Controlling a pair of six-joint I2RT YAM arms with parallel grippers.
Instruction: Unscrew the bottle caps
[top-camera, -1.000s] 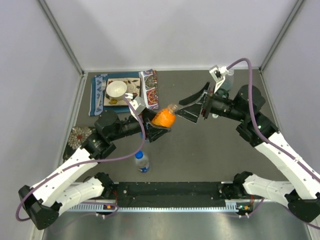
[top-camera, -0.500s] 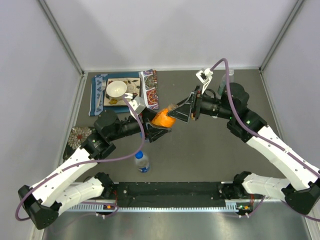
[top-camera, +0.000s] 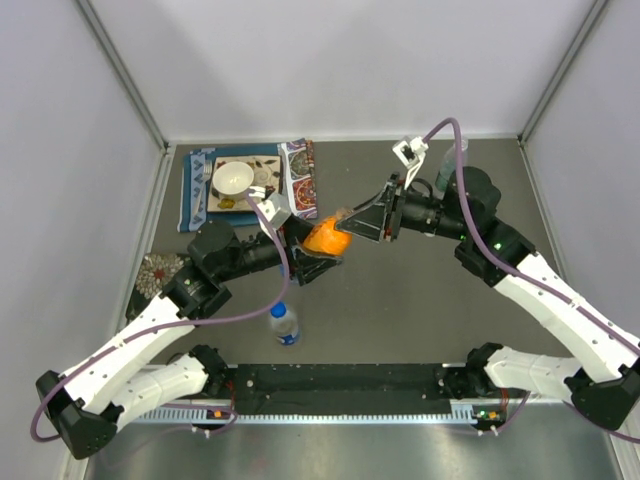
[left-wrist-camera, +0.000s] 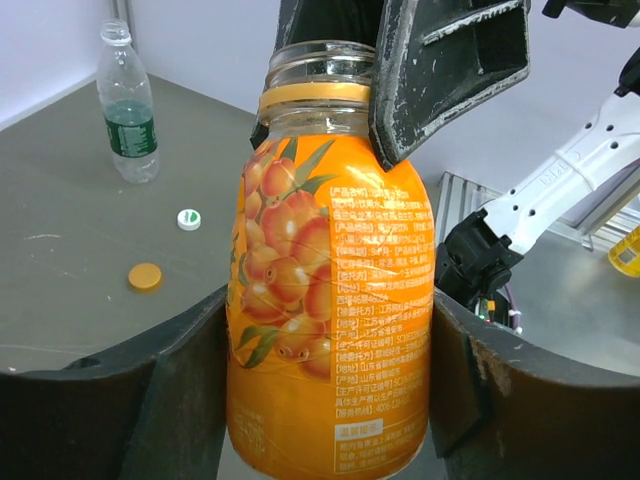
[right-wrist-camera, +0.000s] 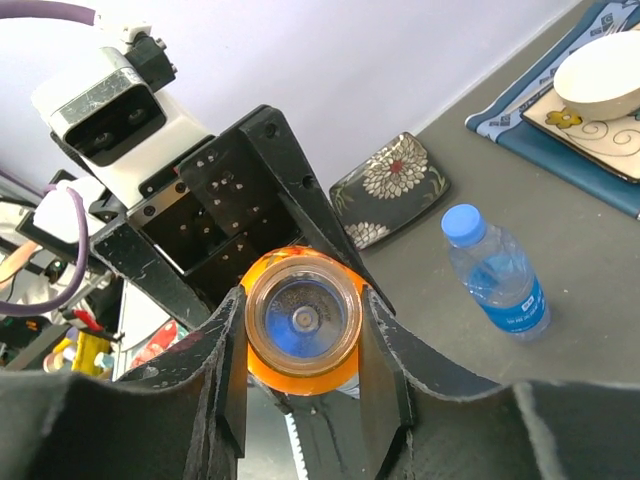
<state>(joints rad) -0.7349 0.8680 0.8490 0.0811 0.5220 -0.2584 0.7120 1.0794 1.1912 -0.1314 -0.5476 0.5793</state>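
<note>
The short orange bottle hangs above the table's middle, my left gripper shut on its body. My right gripper is shut on the bottle's threaded neck, whose mouth is bare, with no cap. An orange cap and a white cap lie loose on the table. A clear greenish bottle stands behind them. A clear bottle with a blue label stands near the front, its blue cap on.
A blue placemat with a plate and white bowl lies at the back left. A flower-patterned dish sits at the left edge. Grey walls enclose the table on three sides.
My right gripper has moved left from open and apart to the orange bottle's neck and shut on it. The left arm and the bottle have stayed in place.
</note>
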